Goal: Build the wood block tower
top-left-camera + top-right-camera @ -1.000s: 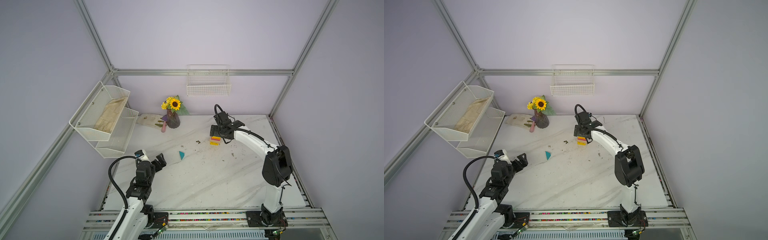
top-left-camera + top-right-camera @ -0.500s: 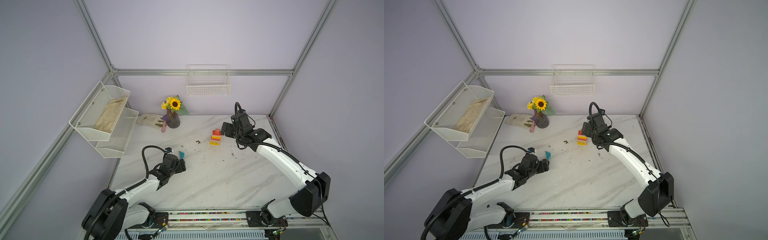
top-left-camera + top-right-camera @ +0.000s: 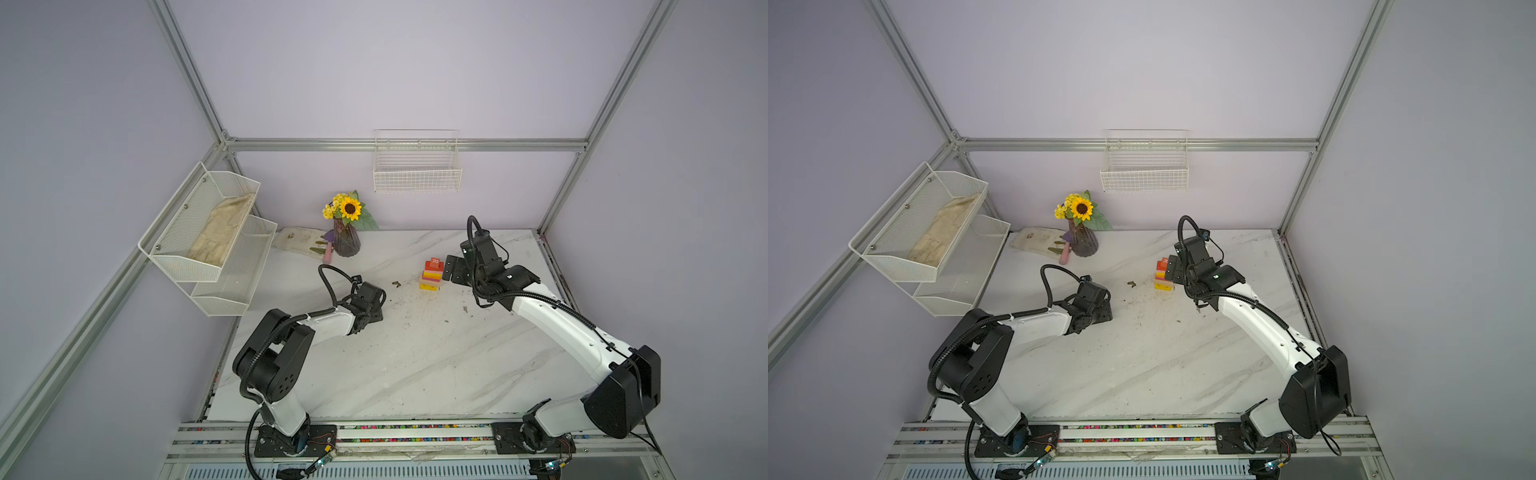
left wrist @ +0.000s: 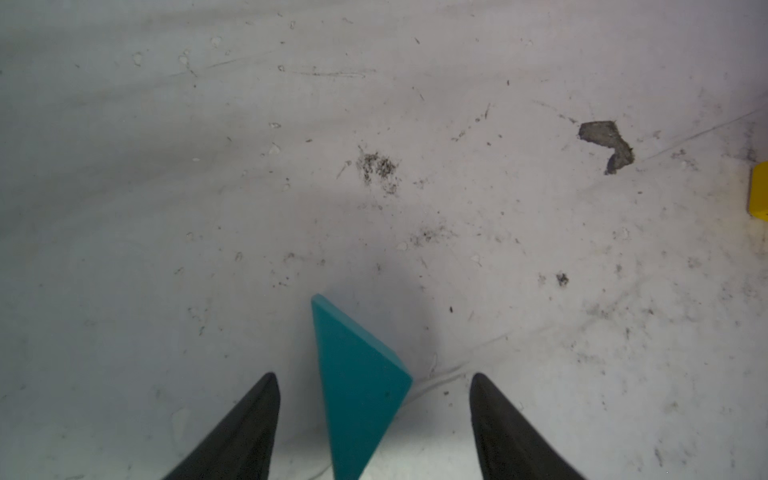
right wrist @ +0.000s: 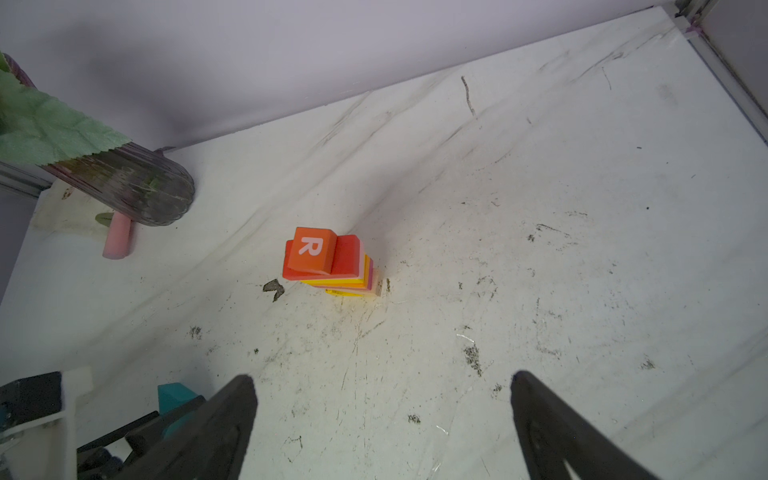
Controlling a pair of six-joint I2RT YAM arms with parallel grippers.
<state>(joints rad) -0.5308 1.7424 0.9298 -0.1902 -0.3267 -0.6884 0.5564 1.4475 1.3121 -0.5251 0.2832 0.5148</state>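
Note:
The tower (image 3: 431,274) (image 3: 1162,275) is a short stack of wood blocks at the back middle of the table. It has yellow at the bottom, pink and red slabs above, and an orange "R" cube (image 5: 312,249) on top. My right gripper (image 3: 452,269) (image 5: 382,376) hangs open just right of it, holding nothing. The teal triangle (image 4: 357,374) (image 5: 174,397) lies on the table between the fingers of my left gripper (image 4: 372,377) (image 3: 374,305). That gripper is open, with a gap on each side of the triangle. In both top views the gripper hides the triangle.
A vase of sunflowers (image 3: 346,243) stands at the back left, with a pink block (image 3: 328,254) and a cloth (image 3: 297,240) beside it. A wire shelf (image 3: 208,237) hangs on the left wall and a wire basket (image 3: 417,174) on the back wall. Dark debris (image 3: 396,284) lies left of the tower.
My left arm has swung in from the left edge to straddle the teal triangle, and its jaws have narrowed. My right gripper has drawn back from over the tower to its right side.

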